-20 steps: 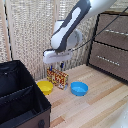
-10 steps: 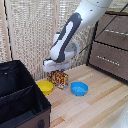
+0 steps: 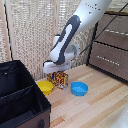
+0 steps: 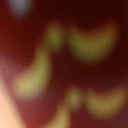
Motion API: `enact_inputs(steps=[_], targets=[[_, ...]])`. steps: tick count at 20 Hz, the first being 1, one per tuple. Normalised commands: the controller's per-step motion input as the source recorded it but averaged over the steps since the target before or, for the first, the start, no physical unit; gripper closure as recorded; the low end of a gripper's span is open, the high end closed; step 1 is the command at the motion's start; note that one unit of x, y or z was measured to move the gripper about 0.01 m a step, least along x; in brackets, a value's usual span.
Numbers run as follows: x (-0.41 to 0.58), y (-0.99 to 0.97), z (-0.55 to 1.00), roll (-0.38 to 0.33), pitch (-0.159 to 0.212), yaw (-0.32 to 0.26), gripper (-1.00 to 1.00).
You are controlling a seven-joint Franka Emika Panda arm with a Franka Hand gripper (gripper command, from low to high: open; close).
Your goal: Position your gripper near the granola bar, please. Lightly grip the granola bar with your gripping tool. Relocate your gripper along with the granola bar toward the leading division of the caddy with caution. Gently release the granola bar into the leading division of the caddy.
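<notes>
The granola bar (image 3: 61, 80), an orange, red and yellow box, stands upright on the wooden table between two bowls. My gripper (image 3: 59, 73) hangs under its white block right over the top of the box, and one of its fingers shows against the box. The wrist view is filled by a blur of red and yellow print, the granola bar (image 4: 75, 55), very close to the lens. The black caddy (image 3: 22, 91) sits at the exterior view's left, with a divider across it and a compartment on the near side (image 3: 20, 107).
A yellow bowl (image 3: 45, 87) lies just beside the box toward the caddy, and a blue bowl (image 3: 79, 89) lies on its other side. A brown drawer cabinet (image 3: 111, 50) stands at the exterior view's right. A reed blind covers the wall behind.
The arm has come down, bringing the gripper from above the box down onto its top. The box and bowls have not moved.
</notes>
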Motion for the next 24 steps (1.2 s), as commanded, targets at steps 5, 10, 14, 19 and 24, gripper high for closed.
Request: enact_inputs(steps=[5, 10, 14, 19, 24], targets=[[0.000, 0.02, 0.03, 0.000, 0.005, -0.009, 1.00], [0.105, 0.00, 0.45, 0.000, 0.055, -0.042, 1.00], [0.224, -0.01, 0.95, 0.000, 0.056, -0.028, 1.00], [0.315, -0.04, 1.00, 0.008, 0.032, -0.067, 1.00], [0.204, 0.02, 0.93, 0.004, 0.105, -0.101, 1.00]])
